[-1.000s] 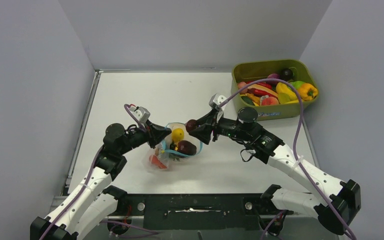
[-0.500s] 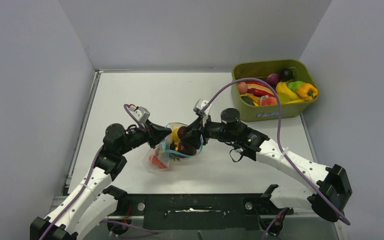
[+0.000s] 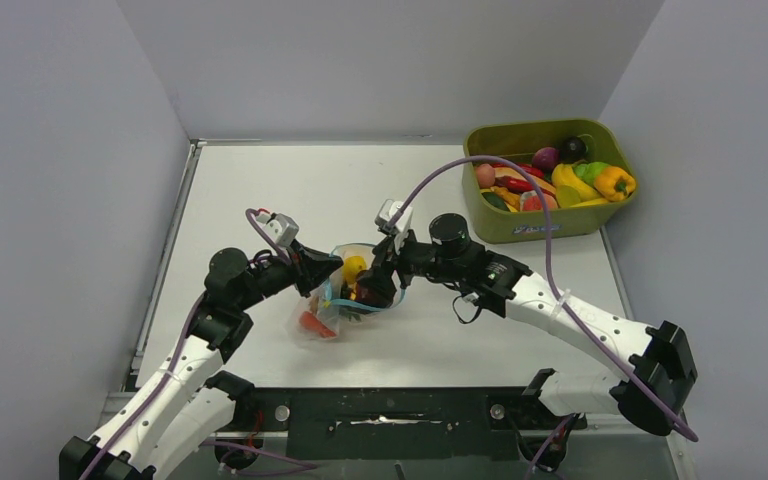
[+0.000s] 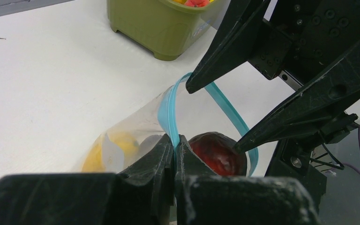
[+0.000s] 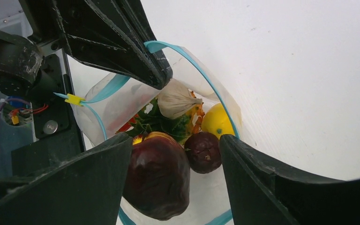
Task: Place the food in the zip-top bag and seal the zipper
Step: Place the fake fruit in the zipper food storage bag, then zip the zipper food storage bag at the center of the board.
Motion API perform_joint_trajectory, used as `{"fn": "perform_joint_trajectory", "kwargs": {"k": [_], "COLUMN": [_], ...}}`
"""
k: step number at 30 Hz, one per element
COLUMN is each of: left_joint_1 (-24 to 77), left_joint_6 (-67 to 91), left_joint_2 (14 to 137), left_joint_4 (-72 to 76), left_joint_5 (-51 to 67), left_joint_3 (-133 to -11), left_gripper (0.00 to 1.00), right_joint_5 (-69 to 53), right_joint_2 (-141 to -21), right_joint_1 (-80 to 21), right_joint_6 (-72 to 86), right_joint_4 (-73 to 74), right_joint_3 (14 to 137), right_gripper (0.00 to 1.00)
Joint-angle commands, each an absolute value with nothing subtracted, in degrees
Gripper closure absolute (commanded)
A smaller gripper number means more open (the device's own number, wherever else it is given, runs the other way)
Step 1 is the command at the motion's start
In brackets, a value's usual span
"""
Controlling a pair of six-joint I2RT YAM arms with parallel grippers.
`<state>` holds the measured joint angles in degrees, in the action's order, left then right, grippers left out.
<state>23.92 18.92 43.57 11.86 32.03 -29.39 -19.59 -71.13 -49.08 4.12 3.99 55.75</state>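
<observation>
From above, your left gripper (image 3: 326, 272) is closed on the mouth edge of the zip-top bag (image 3: 322, 310). The right gripper (image 3: 378, 284) meets it from the opposite side, its tips over the opening. Well behind the right arm, the olive tub (image 3: 545, 228) has many toys in it. You cannot see here how wide the right fingers stand.

In the left wrist view, the left gripper (image 4: 175, 143) pinches the teal zipper (image 4: 166, 112) with no gap between its fingers. Just ahead of it the right gripper (image 4: 215, 117) stands wide, with a dark maroon piece (image 4: 218, 157) under its lower finger. A yellow piece (image 4: 98, 154) shows blurred through the plastic.

In the right wrist view, the right gripper (image 5: 176, 140) is spread wide and grips nothing. Below its tips, several pieces lie inside the bag: a large maroon piece (image 5: 157, 176), a small dark piece (image 5: 204, 151), a yellow one, and a pale garlic-like piece (image 5: 176, 101).

In my judgement the filling is well advanced but the sealing has not begun, because the zipper makes an open loop. The bag's bottom is cut off, and the pictures do not tell whether more of the food in the tub must follow.
</observation>
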Motion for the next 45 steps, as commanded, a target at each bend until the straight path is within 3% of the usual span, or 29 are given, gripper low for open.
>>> {"fn": "perform_joint_trajectory", "kwargs": {"k": [1,8,24,29,30,34,36,45], "left_joint_1": [24.1,24.1,24.2,24.2,24.2,24.2,24.2,24.2], "left_joint_6": [19.5,19.8,20.9,21.0,20.5,16.3,12.8,1.3], "left_joint_2": [42.5,43.1,42.5,42.0,41.7,39.9,38.4,32.9], "left_joint_4": [16.4,17.0,17.8,17.7,17.2,11.8,7.0,-11.7], "left_joint_5": [33.1,33.4,33.2,33.2,33.2,32.1,31.3,35.3], "left_joint_3": [-30.2,-30.7,-30.2,-30.3,-30.4,-32.9,-34.8,-42.3], "left_gripper": [1.00,1.00,1.00,1.00,1.00,0.70,0.62,0.57], "right_joint_5": [-18.1,-22.7,-18.1,-17.5,-17.8,-17.6,-16.7,-18.4], "right_joint_2": [-68.6,-67.3,-76.2,-76.4,-76.1,-74.9,-74.1,-71.6], "right_joint_1": [-50.4,-52.5,-60.7,-60.9,-60.9,-60.9,-60.8,-59.3], "right_joint_6": [0.4,-4.8,-11.2,-10.9,-10.7,-8.9,-8.0,-4.7], "right_joint_4": [2.8,1.7,2.3,2.7,2.3,1.8,1.7,-1.0], "right_joint_3": [58.3,56.1,58.1,58.7,58.6,58.8,58.9,58.4], "right_gripper": [0.31,0.50,0.53,0.92,0.96,1.00,1.00,1.00]}}
